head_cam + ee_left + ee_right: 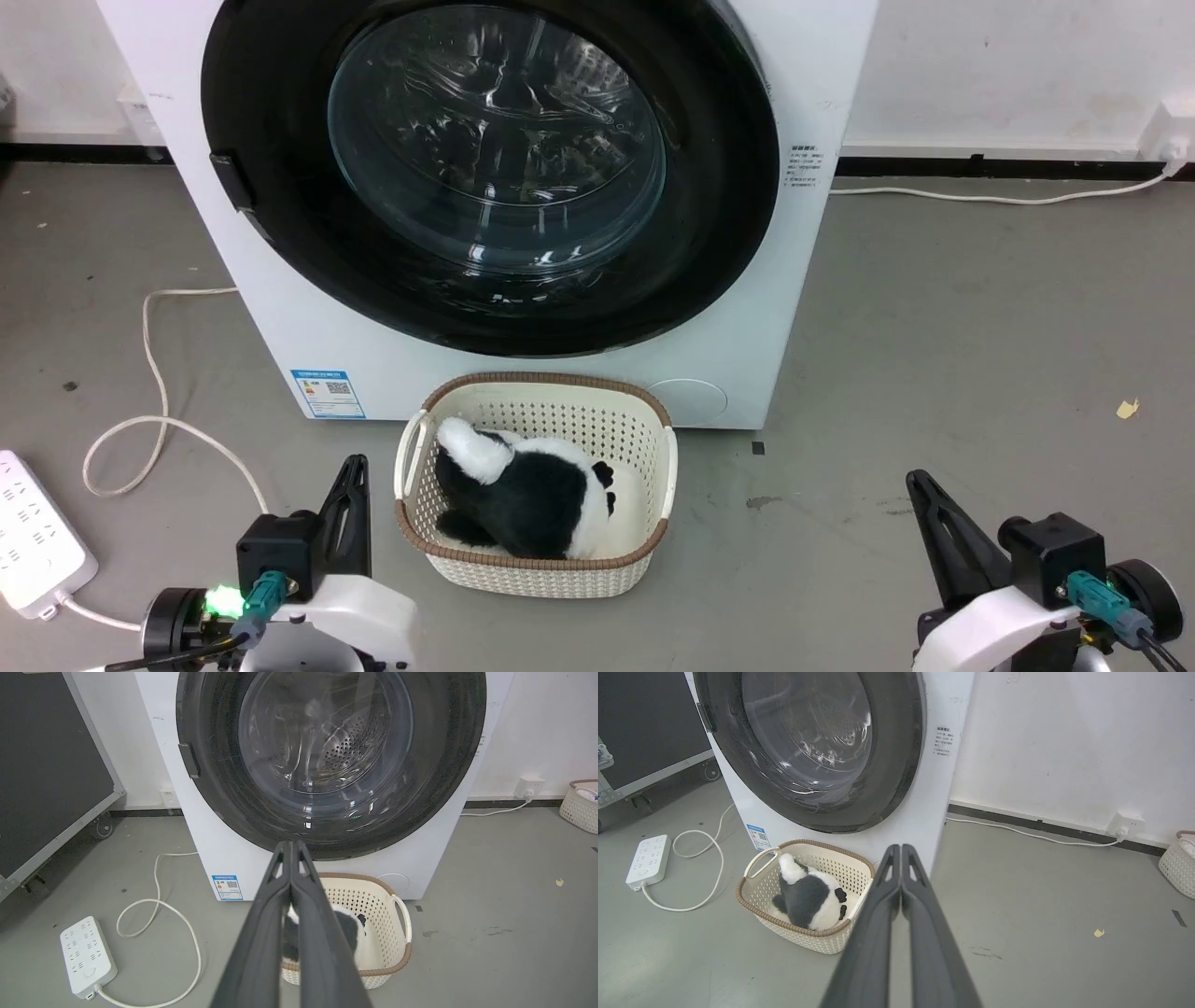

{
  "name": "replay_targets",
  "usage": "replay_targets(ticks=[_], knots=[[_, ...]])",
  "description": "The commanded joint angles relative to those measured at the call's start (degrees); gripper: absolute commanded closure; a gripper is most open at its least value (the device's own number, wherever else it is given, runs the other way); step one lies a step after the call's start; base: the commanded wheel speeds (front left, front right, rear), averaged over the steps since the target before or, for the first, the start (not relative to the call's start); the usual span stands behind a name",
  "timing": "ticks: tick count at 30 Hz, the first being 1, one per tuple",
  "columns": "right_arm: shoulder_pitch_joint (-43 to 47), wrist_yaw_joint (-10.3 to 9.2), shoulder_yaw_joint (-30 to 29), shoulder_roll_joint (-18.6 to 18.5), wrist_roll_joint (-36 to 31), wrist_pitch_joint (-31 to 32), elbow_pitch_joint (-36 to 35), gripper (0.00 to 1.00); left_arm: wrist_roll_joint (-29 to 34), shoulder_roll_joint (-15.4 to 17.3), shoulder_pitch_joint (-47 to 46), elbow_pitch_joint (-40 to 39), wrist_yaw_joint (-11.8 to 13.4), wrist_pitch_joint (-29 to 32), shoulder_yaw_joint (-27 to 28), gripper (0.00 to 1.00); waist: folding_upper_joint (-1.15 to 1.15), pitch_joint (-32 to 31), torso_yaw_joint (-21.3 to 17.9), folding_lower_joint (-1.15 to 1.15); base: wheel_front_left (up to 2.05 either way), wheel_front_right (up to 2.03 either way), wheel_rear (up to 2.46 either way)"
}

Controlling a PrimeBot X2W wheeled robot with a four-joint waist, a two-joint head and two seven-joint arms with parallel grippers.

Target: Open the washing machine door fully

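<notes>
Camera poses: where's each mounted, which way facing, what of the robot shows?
Head view: high, looking down at the closed glossy black round washing machine door; left hand lower left, right hand lower right.
Left wrist view: low, facing the door head-on along the shut left hand.
Right wrist view: low, rightward, facing it obliquely along the shut right hand.
Both wrist views share the cream perforated basket, white power strip.
</notes>
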Motion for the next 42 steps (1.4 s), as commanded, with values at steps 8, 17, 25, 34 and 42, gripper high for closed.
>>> replay_targets(ticks=[8, 17, 25, 34, 42], knots=[[-0.7, -0.04, -0.06, 0.3, -0.34, 0.03, -0.2, 1.0, 0.5, 0.11, 0.82, -0.2, -0.25, 0.02, -0.03, 1.0, 0.0, 0.0, 0.0, 0.0, 0.0, 0.0, 0.0], [0.02, 0.0, 0.01, 0.0, 0.04, 0.0, 0.03, 0.0, -0.1, -0.01, -0.02, 0.02, 0.07, 0.0, -0.01, 0.0, 0.0, 0.0, 0.0, 0.0, 0.0, 0.0, 0.0], [0.01, 0.0, -0.03, 0.01, 0.55, -0.6, 0.31, 0.0, -0.32, -0.01, 0.07, 0.28, 0.39, -0.6, -0.36, 0.0, 0.0, 0.03, -0.04, 0.0, 0.0, 0.0, 0.0], [-0.18, -0.01, -0.05, 0.04, 0.77, -1.92, 0.4, 0.0, -0.82, 0.0, 0.13, 0.66, 0.9, -1.92, -1.02, 0.0, 0.0, 0.27, 0.02, 0.0, 0.0, 0.0, 0.0], [-1.02, -0.01, 0.12, -0.22, 1.28, -2.84, 0.68, 0.0, -1.04, 0.01, 0.02, 0.65, 1.14, -2.88, -1.56, 0.0, 0.0, 0.89, 0.49, 0.0, 0.0, 0.0, 0.0]])
